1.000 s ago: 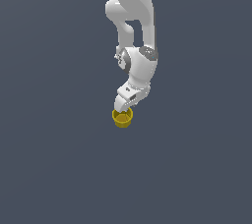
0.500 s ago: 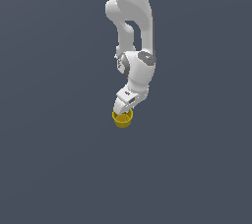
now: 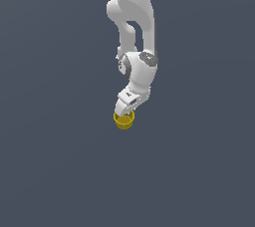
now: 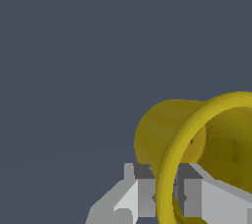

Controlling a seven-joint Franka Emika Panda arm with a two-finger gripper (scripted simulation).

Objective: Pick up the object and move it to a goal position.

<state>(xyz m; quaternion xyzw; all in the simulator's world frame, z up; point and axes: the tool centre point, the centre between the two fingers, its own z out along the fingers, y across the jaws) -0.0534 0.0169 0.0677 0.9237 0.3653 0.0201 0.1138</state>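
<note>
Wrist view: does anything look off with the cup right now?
Yes. The yellow cup sits upright, its rim pinched between the end effector fingers with one finger inside the mouth, rather than clasped around the body.

One non-task item was observed: a plain dark grey-blue surface [image 3: 55, 171] that filled both views. It was uniform, unmarked, and without visible edges or seams.
</note>
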